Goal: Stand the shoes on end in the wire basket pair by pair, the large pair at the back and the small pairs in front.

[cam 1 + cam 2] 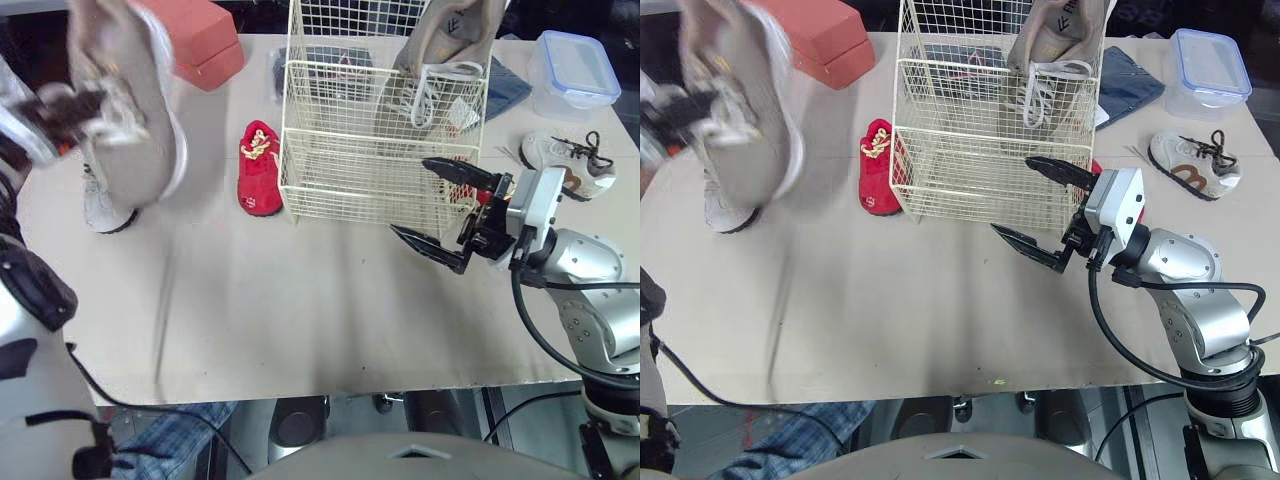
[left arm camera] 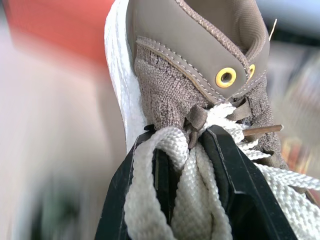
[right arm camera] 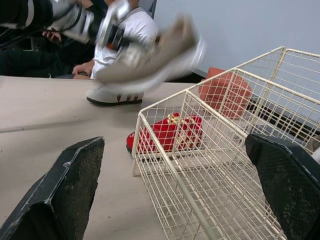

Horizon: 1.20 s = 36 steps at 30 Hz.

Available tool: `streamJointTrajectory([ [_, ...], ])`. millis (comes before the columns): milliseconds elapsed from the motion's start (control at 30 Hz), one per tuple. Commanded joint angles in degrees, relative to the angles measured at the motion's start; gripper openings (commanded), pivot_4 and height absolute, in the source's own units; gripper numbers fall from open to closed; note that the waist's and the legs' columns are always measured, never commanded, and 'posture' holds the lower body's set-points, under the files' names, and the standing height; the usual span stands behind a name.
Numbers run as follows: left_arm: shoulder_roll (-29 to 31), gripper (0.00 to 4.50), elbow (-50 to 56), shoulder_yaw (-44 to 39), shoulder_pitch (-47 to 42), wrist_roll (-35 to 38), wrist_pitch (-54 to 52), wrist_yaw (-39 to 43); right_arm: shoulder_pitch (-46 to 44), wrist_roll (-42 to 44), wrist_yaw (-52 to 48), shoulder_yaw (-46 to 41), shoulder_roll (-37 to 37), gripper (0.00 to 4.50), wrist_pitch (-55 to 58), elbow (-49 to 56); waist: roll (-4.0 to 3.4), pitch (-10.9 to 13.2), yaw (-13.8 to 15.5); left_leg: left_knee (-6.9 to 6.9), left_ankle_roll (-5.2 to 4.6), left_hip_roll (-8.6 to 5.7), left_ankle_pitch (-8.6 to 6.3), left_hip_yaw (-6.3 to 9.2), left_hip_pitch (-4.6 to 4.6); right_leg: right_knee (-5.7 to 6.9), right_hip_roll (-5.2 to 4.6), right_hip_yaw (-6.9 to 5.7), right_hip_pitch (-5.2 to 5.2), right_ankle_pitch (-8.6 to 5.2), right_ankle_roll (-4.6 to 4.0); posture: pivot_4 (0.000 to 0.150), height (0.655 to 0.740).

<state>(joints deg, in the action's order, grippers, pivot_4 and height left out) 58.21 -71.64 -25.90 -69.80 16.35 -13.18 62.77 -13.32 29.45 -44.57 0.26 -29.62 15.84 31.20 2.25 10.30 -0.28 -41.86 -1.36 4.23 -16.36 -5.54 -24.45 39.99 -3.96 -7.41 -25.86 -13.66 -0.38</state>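
Pinching the laces (image 2: pixel 192 200) of a big tan shoe (image 1: pixel 130 100), left fingers (image 2: pixel 240 190) raised over the counter (image 1: pixel 300 300) near its left edge | right fingers (image 1: pixel 430 248) spread wide, beside the basket (image 1: pixel 340 190) at its front-right corner

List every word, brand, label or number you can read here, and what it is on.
No text reads clearly.
Large shoe in the wire basket: dark mark near its top, too small to read.
White tag on it: too small to read.
Held shoe: none visible.
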Motion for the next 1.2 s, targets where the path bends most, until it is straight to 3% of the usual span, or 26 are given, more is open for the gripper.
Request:
streamJointTrajectory([
  [33,-1.34,0.65,6.23,-4.55,-3.78,6.28,4.11,1.20,-1.30,0.10,0.19,-1.03,0.11,4.50,-1.61,0.80,-0.01,0.00,-0.09,-0.13,-0.01,-0.01,-0.01,0.05,-0.17,0.02,0.00,-0.09,-0.08,0.00,0.00,0.150,0.6860],
  [167,-6.95,0.65,11.13,-5.97,-6.40,9.41,7.80,-1.96,-2.07,-0.04,0.61,-1.58,0.49,4.50,-2.42,0.12,-0.01,0.00,0.34,-0.42,-0.02,-0.04,-0.01,0.16,-0.28,0.23,-0.05,-0.42,-0.09,0.01,0.01,0.150,0.6860],
  [400,-24.20,0.65,22.48,-1.69,-9.40,8.89,21.72,-7.80,-2.84,0.95,4.54,-4.39,2.69,4.50,-3.02,0.58,-0.01,0.00,1.21,-0.68,-0.03,-0.10,-0.01,0.23,-0.34,0.52,-0.08,-0.44,-0.09,0.01,0.00,0.150,0.6860],
  [600,-33.78,0.65,22.33,0.93,-12.59,6.02,37.57,-15.81,-0.85,0.70,6.84,-6.04,2.65,4.50,-3.08,2.25,-0.03,0.01,0.64,-0.65,-0.04,-0.15,-0.02,0.10,-0.24,0.64,-0.06,-0.37,-0.13,0.01,-0.01,0.150,0.6860],
  [833,-40.07,0.65,15.57,3.09,-15.03,2.26,52.00,-23.29,0.67,0.96,8.82,-7.36,2.48,4.50,-3.05,3.63,-0.03,0.01,0.93,-0.61,-0.05,-0.19,-0.03,0.03,-0.20,0.66,-0.07,-0.31,-0.15,0.00,-0.01,0.150,0.6860],
  [1033,-44.61,0.65,12.45,5.33,-13.39,0.18,58.34,-26.38,1.31,1.25,9.66,-8.02,2.45,4.50,-3.07,4.23,-0.03,0.01,1.20,-0.64,-0.07,-0.23,-0.04,0.11,-0.28,0.63,-0.08,-0.40,-0.15,0.00,-0.01,0.150,0.6860],
  [1200,-46.20,0.65,7.78,7.71,-12.97,-4.72,60.81,-34.32,1.24,1.23,10.00,-7.73,2.57,4.50,-3.26,4.04,-0.03,0.01,1.08,-0.62,-0.09,-0.24,-0.05,0.12,-0.27,0.62,-0.08,-0.40,-0.15,0.00,-0.01,0.150,0.6860],
])
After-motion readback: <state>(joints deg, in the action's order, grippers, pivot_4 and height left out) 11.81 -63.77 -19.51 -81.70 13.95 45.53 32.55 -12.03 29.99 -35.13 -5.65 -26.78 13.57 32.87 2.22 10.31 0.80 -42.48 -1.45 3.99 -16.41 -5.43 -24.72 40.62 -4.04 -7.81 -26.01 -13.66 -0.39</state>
